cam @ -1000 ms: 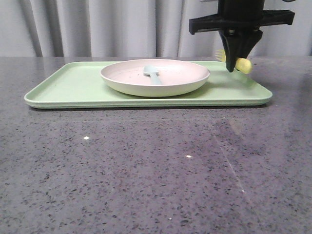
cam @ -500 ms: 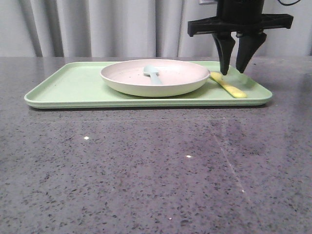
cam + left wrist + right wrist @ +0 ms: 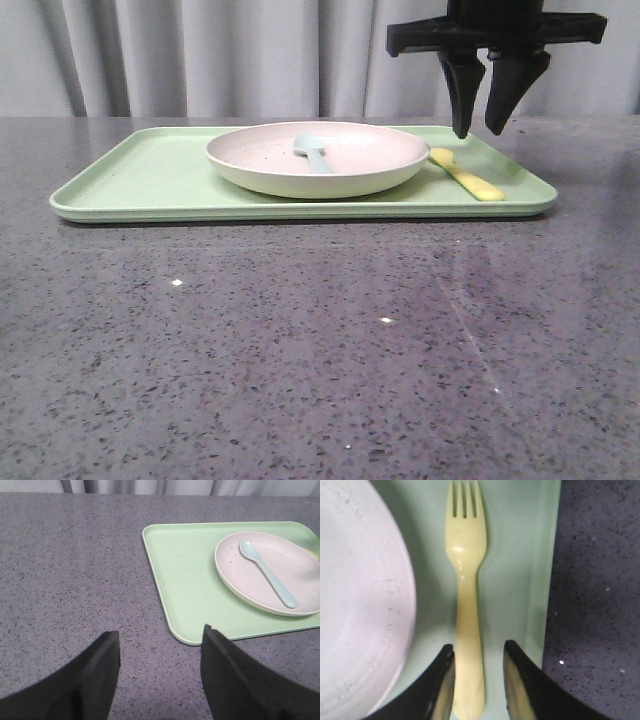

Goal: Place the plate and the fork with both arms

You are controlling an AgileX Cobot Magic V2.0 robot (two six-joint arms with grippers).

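The pale pinkish-cream plate [image 3: 330, 165] sits on the light green tray [image 3: 150, 180] with a light blue spoon [image 3: 312, 152] lying in it. The yellow fork [image 3: 468, 176] lies flat on the tray just right of the plate. My right gripper [image 3: 479, 128] is open and empty, hanging above the fork. In the right wrist view the fork [image 3: 467, 605] lies free between my open fingers [image 3: 478, 652], beside the plate [image 3: 360, 605]. My left gripper [image 3: 160, 636] is open and empty over bare table, short of the tray's corner [image 3: 187, 635]; the plate [image 3: 265, 590] lies beyond.
The tray's right rim [image 3: 542, 580] runs close beside the fork, with dark speckled table [image 3: 600, 580] past it. Grey curtains [image 3: 200, 50] hang behind the table. Speckled tabletop [image 3: 300, 350] stretches in front of the tray.
A second ago my right gripper was shut on the fork above the tray. It opened, the fork now lies on the tray, and the gripper has risen above it.
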